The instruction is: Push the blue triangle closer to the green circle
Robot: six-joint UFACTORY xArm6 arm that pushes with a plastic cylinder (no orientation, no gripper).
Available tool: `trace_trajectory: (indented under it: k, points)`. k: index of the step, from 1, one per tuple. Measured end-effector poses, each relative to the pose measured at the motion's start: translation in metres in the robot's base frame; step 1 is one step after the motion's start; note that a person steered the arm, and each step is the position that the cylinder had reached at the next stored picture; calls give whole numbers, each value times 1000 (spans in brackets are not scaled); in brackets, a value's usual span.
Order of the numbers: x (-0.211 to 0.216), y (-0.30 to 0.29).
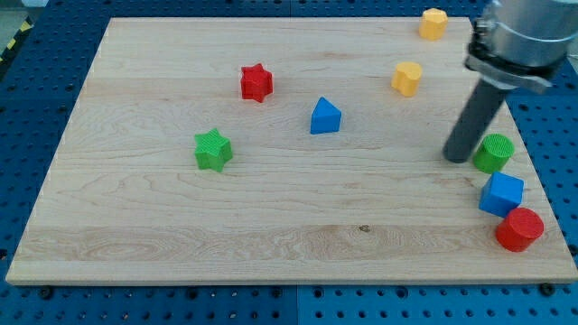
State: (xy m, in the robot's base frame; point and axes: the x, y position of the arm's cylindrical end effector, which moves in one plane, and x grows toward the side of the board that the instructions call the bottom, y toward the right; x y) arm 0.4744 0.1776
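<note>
One wooden board (pixel 181 226) carries eight blocks: two blue, two green, two red, two yellow. The arm drops in from far right, rod upright, no claw on it. My tip (pixel 458 159) sits just left of the green circle (pixel 495 152). The blue triangle (pixel 325 116) stands mid-board, well left of it.

Robotics lab bench prob, not a home/shop, light wood board (pixel 181 226) on blue perforated mounting plate (pixel 36 108) w/ regular hole grid, yellow-black hazard tape (pixel 16 38) at view's top left, small coloured test blocks, metal arm housing (pixel 528 32)
</note>
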Motion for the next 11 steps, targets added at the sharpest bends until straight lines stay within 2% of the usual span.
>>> trace_trajectory:
  k: [1,2,3,4,6,11]
  points:
    - [-2,-81]
    - [-36,-163]
    - [-54,-196]
    - [-54,-204]
    - [-72,-182]
    - [-65,-48]
